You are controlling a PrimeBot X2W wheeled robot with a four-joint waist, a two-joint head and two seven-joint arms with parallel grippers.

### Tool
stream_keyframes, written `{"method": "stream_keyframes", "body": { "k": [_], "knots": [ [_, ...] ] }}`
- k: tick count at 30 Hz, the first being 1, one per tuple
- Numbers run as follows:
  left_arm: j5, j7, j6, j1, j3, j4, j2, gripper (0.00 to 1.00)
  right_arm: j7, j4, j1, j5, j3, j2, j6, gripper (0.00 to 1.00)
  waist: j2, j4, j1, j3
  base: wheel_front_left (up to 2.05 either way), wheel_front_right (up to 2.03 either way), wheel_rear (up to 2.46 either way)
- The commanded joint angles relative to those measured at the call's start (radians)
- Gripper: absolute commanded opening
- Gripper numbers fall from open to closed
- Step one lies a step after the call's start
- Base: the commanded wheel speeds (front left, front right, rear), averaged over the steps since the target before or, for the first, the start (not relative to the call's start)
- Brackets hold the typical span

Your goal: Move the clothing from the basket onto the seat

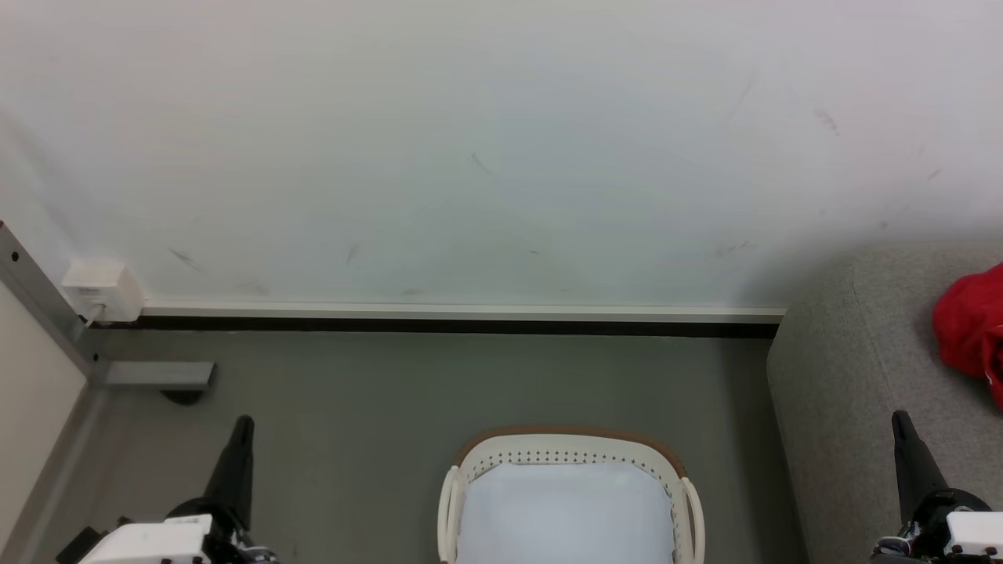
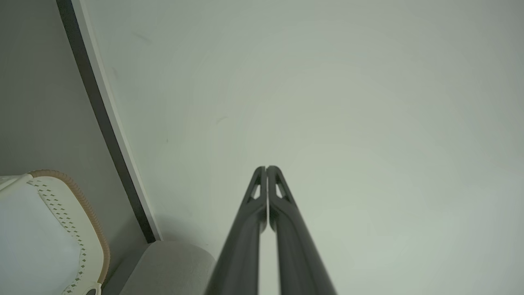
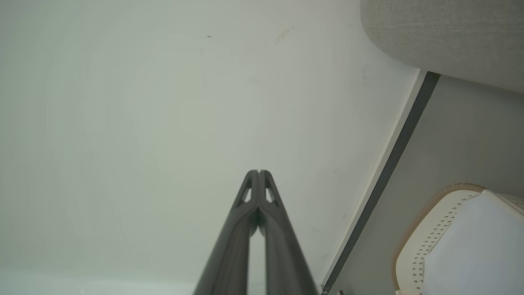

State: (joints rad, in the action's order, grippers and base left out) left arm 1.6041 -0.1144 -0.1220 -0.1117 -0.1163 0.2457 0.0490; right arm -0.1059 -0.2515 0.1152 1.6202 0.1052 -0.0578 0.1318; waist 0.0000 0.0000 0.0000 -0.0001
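Observation:
The cream-white basket with a brown rim stands on the grey floor at the bottom middle of the head view, and a plain pale sheet lies inside it. Red clothing lies on the grey seat at the right edge. My left gripper is at the lower left, shut and empty, well left of the basket. My right gripper is at the lower right, shut and empty, over the seat's front. In the wrist views the left gripper and right gripper point at the wall with fingertips together.
A white wall with a pale skirting and dark strip runs behind the basket. A white socket box and a grey metal frame stand at the left. Grey floor lies between the left gripper and the basket.

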Motion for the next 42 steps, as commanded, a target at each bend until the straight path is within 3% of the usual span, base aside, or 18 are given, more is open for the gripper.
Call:
{"method": "stream_keyframes", "body": {
  "k": [1,42],
  "knots": [
    [0.013,-0.005,-0.004,-0.008,-0.002,-0.004,0.002,0.00,-0.005,-0.001,0.004,0.000,0.004,0.002,-0.002,0.00,0.0000,0.000,0.0000,0.000,0.00,0.00,0.00],
    [0.013,-0.005,-0.004,-0.007,-0.002,-0.004,0.002,0.00,-0.005,-0.001,0.004,-0.003,0.006,0.003,-0.002,0.00,0.0000,0.000,0.0000,0.000,0.00,0.00,0.00]
  ]
}}
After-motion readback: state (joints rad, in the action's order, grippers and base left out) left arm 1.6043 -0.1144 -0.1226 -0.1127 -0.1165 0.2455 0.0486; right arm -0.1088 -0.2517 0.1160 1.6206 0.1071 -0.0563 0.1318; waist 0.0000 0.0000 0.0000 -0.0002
